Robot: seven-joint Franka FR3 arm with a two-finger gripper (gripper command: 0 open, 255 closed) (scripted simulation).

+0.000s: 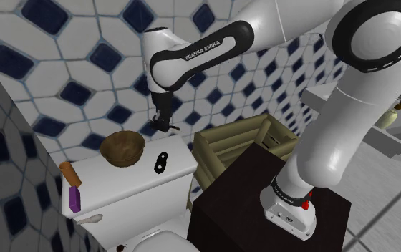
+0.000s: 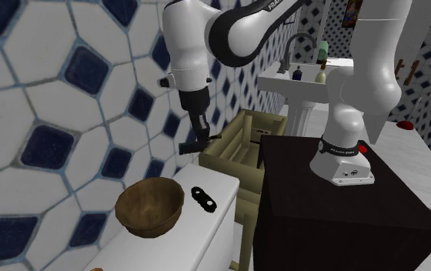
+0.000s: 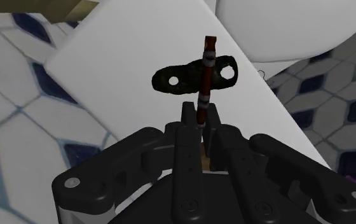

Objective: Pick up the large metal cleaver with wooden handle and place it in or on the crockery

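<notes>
My black gripper (image 1: 162, 122) hangs above the white toilet-tank lid (image 1: 181, 166), near the tiled wall. Its fingers are shut on the cleaver (image 3: 205, 76), which I see edge-on as a thin red-and-pale strip sticking out past the fingertips, with a brownish handle between them. From the side the cleaver (image 2: 208, 138) juts out at the gripper (image 2: 200, 135). The crockery is a brown bowl (image 1: 122, 149) standing upright on the lid toward the shoulder view's left, apart from the gripper; nothing shows inside the bowl (image 2: 150, 206).
A small black two-holed piece (image 1: 162, 162) lies on the lid under the gripper. A purple block (image 1: 74, 198) and a brown cylinder (image 1: 68, 172) sit at the lid's far end. A wooden crate (image 1: 238, 142) stands beside the tank, and the dark stand (image 1: 274, 229) beyond it.
</notes>
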